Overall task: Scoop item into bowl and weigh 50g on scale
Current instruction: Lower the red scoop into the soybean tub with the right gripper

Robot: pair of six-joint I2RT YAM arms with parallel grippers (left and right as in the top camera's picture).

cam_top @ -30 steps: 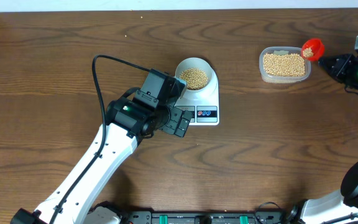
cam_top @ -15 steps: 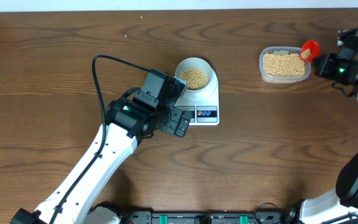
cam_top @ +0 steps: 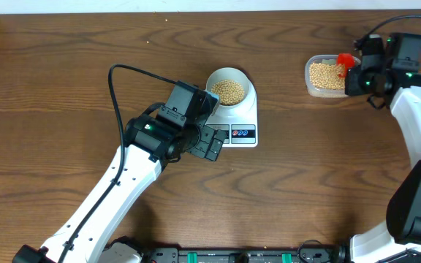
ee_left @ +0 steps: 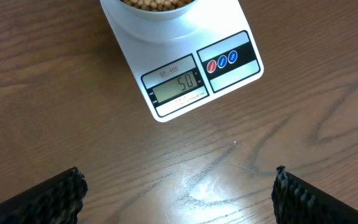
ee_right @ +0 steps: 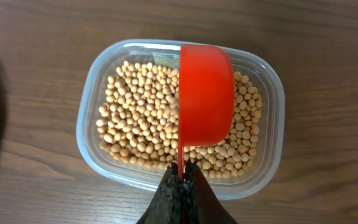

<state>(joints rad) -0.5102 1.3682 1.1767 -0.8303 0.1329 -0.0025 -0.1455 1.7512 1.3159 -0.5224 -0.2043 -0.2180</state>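
Right gripper [ee_right: 183, 177] is clamped shut on the handle of a red scoop [ee_right: 206, 93], held right over the clear tub [ee_right: 91, 118] of beans [ee_right: 138, 124]. Left gripper [ee_left: 179, 196] is spread wide open, hovering near the scale [ee_left: 219, 25]. The bowl [ee_left: 160, 17] of beans sits on it, and the display [ee_left: 178, 82] reads 50.

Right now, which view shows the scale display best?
Left wrist: the display faces the camera unobstructed and reads 50. Overhead shows the scale small, with the left claw over the display area. Right wrist shows no display.
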